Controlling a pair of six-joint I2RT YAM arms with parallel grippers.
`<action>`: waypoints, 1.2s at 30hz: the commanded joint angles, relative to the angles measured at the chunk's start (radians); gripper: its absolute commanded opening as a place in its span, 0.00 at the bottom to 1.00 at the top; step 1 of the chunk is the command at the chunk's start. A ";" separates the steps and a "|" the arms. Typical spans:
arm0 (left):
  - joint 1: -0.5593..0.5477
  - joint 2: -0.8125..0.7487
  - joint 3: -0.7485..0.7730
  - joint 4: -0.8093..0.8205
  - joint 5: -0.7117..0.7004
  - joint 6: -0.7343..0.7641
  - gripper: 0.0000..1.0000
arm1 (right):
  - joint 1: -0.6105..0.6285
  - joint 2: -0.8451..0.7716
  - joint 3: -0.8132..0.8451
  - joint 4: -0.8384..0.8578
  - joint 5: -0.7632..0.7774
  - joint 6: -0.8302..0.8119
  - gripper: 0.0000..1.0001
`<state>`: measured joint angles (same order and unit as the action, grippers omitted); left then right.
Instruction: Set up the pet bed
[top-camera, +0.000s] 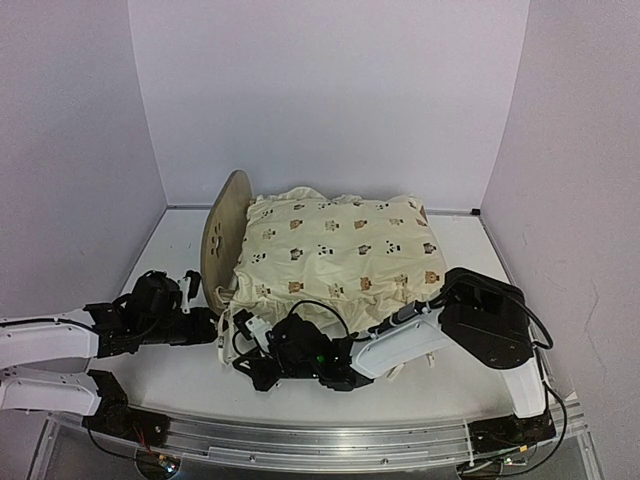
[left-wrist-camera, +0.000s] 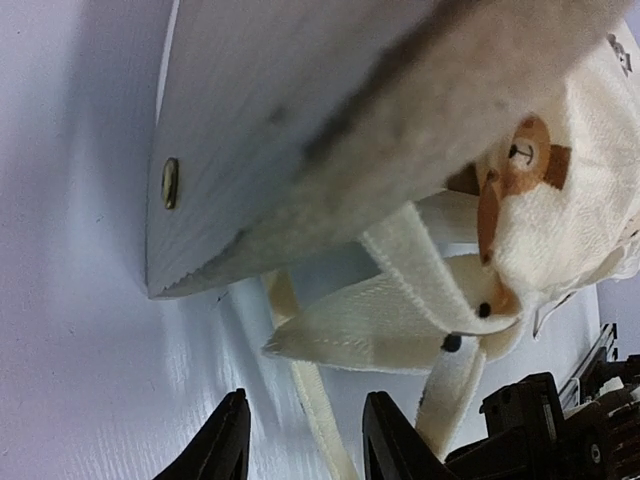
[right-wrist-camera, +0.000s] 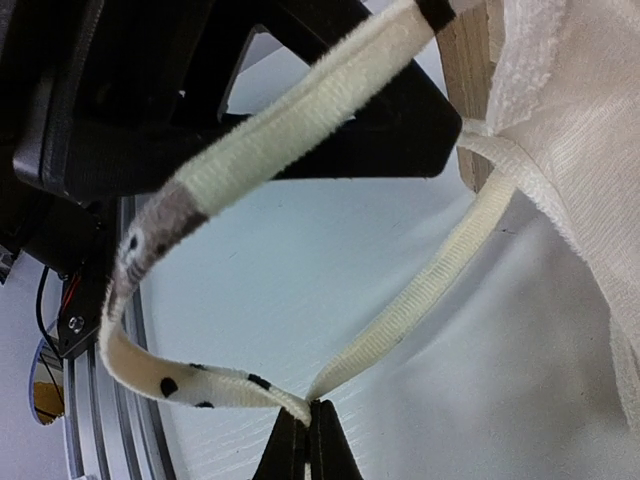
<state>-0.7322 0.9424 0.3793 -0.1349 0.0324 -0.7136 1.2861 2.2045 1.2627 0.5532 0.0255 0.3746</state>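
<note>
Tie (right-wrist-camera: 435, 278) sits pinched in right pincer (right-wrist-camera: 308, 428); left pincer (left-wrist-camera: 306, 410) seemingly straddles strap (left-wrist-camera: 318, 432).

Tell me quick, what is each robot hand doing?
Left gripper: open, a cushion strap running loose between its jaws.
Right gripper: shut on a second strap.

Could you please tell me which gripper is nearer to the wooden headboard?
Left. The left gripper sits at the near end of the headboard; the right gripper is farther along the front, pinching a tie strap.
</note>
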 joint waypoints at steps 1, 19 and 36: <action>0.001 0.031 -0.006 0.121 0.038 -0.005 0.39 | 0.005 -0.061 -0.008 0.075 -0.018 0.022 0.00; 0.001 0.115 -0.068 0.253 0.097 -0.023 0.38 | 0.004 -0.120 -0.048 0.191 -0.027 0.009 0.00; 0.001 0.052 -0.099 0.350 0.189 -0.061 0.19 | 0.004 -0.079 -0.018 0.205 -0.040 0.028 0.00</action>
<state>-0.7277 1.0073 0.2806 0.1471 0.1742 -0.7685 1.2858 2.1262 1.2072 0.7113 0.0017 0.3946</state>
